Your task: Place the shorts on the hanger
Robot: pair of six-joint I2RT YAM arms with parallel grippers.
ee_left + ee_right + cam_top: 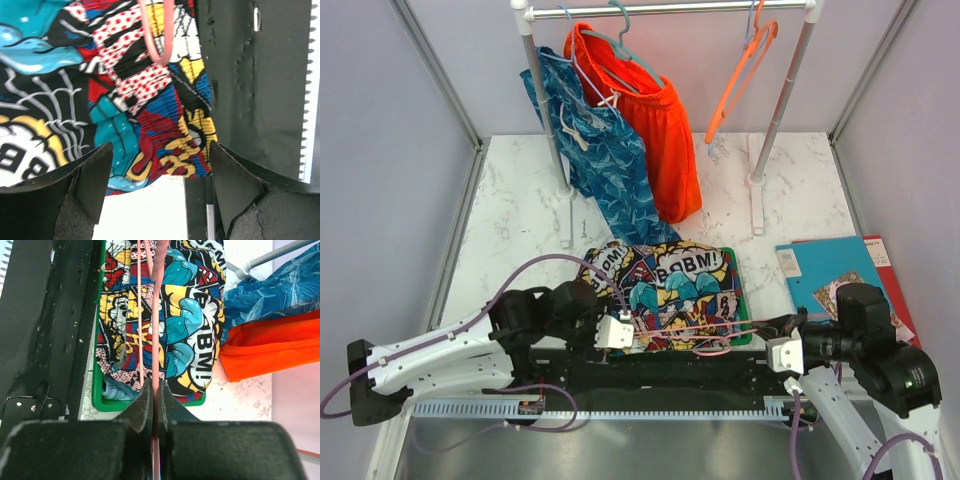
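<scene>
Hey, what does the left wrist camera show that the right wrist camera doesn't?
Left wrist only: the left pincer, open over the edge of the shorts. Right wrist only: the right pincer shut on the hanger, a green tray under the shorts, and blue shorts and orange shorts beyond. Both: the shorts, the pink hanger and the black mat.

- The top view looks down from above and behind the arm bases, facing the clothes rail (670, 9) and taking in the whole desk (520, 200).
- The left wrist view sits very close over the shorts (125, 100), peering between its own parted jaws.
- The right wrist view looks along its closed jaws, across the same shorts, to the orange shorts (270, 347) beyond.
- All three share the shorts and pink hanger (160, 59).
</scene>
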